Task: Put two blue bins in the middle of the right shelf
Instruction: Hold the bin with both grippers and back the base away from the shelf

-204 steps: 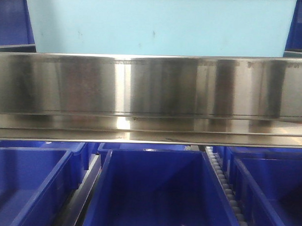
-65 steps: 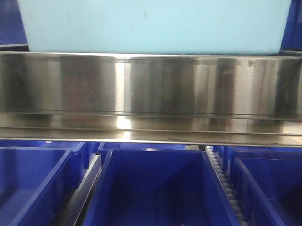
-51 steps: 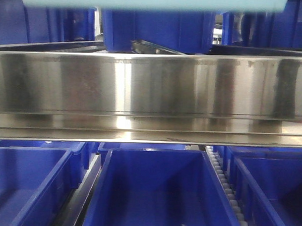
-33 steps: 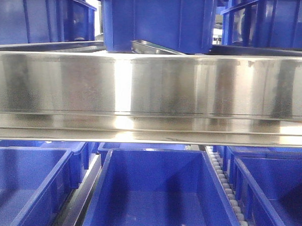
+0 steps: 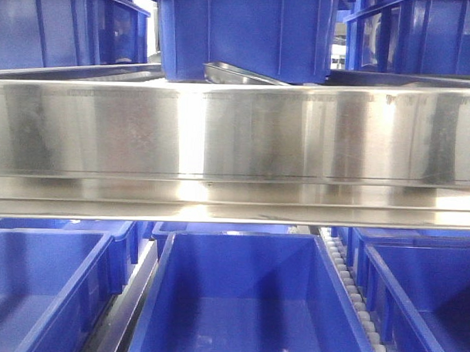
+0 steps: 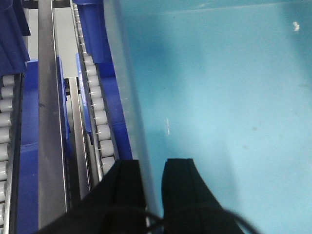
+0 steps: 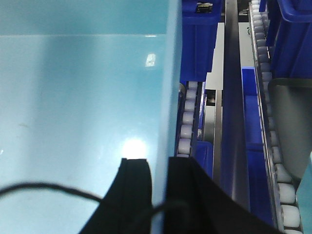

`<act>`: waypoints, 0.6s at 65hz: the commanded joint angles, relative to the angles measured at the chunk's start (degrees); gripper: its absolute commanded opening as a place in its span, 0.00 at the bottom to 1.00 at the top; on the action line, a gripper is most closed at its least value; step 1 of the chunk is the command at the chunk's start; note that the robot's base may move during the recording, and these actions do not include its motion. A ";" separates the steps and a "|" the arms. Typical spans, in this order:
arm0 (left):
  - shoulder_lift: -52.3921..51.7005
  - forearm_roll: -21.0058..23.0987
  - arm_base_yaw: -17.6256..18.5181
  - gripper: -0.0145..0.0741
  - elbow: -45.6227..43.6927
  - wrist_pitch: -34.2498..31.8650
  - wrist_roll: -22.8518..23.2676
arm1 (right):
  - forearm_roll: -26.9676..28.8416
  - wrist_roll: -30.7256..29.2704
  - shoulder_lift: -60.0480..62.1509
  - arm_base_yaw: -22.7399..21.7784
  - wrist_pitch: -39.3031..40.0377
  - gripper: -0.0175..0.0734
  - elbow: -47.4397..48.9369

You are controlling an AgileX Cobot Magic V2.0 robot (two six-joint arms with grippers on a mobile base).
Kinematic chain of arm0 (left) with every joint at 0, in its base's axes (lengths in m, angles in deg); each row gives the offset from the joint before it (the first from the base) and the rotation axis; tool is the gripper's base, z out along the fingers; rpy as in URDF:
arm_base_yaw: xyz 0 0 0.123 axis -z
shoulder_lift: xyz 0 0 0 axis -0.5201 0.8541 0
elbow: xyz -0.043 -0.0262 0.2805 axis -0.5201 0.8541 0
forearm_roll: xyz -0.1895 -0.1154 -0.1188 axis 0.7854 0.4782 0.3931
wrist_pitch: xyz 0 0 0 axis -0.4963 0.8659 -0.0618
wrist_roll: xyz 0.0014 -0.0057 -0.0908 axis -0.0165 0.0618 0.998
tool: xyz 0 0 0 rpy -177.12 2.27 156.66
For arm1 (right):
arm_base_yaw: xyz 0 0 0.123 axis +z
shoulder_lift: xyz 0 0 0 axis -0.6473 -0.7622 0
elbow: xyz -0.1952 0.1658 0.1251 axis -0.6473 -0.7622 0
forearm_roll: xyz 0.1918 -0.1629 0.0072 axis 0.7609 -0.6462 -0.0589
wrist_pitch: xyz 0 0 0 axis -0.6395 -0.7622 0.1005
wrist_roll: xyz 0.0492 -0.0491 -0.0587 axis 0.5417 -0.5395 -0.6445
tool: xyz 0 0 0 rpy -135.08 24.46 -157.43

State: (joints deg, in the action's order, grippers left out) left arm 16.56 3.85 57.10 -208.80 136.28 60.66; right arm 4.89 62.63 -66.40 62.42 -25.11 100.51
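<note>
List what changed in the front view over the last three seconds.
The pale bin rose out of the top of the front view, uncovering the dark bins behind the rail. In the wrist views the left end effector and right end effector each clamp one of its walls. Rail and lower bins stayed put.

You see three dark blue bins up top: the top left bin (image 5: 66,31), the top middle bin (image 5: 244,33) and the top right bin (image 5: 414,35). Down low sit three more, open, side by side: the low left bin (image 5: 38,285), the low middle bin (image 5: 246,300) and the low right bin (image 5: 428,298). A row of white rollers (image 5: 353,296) runs between the last two.
</note>
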 commanded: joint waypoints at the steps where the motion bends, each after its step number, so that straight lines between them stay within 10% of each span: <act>1: -1.02 1.16 0.26 0.04 -0.64 -0.96 -0.84 | -1.13 -0.60 0.97 -0.29 2.68 0.02 0.87; 39: -1.02 0.82 0.26 0.04 -0.64 -0.96 -0.84 | -1.13 -0.60 0.97 -0.29 2.68 0.02 0.87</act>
State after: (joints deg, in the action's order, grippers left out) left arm 16.56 3.85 57.10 -208.80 136.28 60.66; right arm 4.89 62.63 -66.40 62.42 -25.11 100.51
